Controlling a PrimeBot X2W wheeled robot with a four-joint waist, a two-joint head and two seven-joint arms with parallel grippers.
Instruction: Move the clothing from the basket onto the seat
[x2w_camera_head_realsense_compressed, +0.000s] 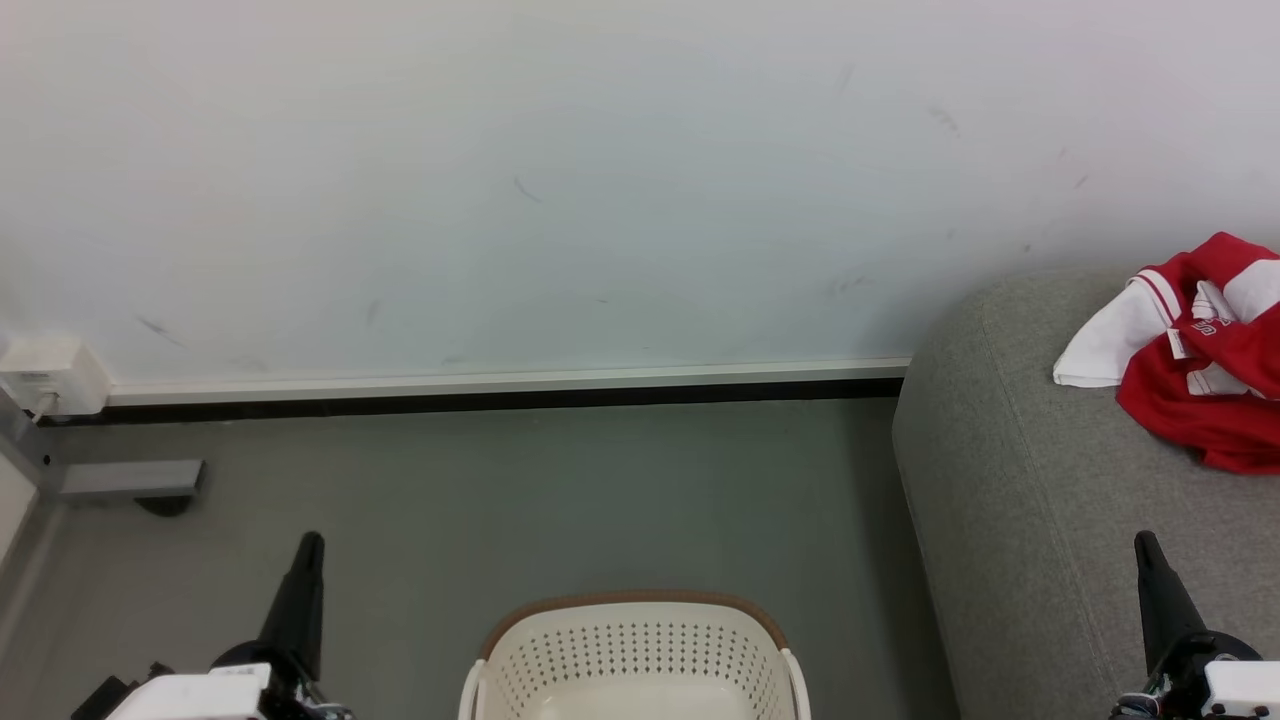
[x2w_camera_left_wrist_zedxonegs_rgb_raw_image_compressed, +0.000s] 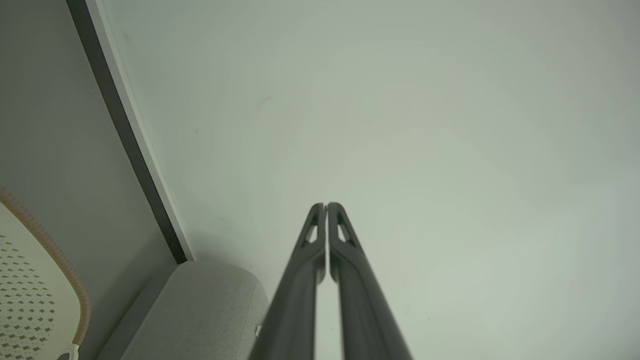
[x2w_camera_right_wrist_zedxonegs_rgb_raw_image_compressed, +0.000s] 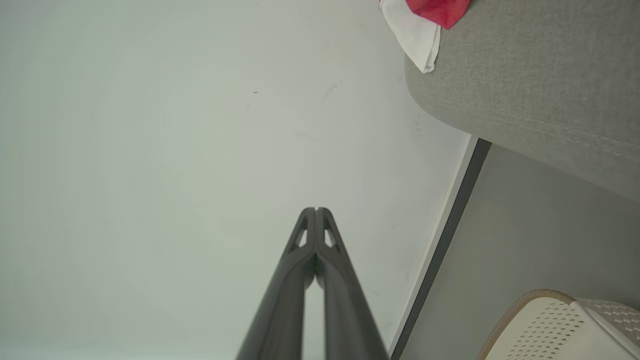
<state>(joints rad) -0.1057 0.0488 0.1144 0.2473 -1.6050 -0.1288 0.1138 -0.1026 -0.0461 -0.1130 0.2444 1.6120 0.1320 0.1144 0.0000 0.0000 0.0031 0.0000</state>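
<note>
Red and white clothing lies crumpled on the grey seat at the right; a corner of the clothing hangs at the seat's edge. The cream basket with a brown rim stands on the floor at bottom centre, and the part of its inside in view holds nothing. My left gripper is shut at the lower left, left of the basket. My right gripper is shut at the lower right, over the seat's front. Both point at the white wall, fingertips together and right gripper holding nothing.
A white wall with a baseboard runs behind the grey floor. A white box with a grey bracket sits at the far left. The basket's rim and the seat's corner show beside my left fingers.
</note>
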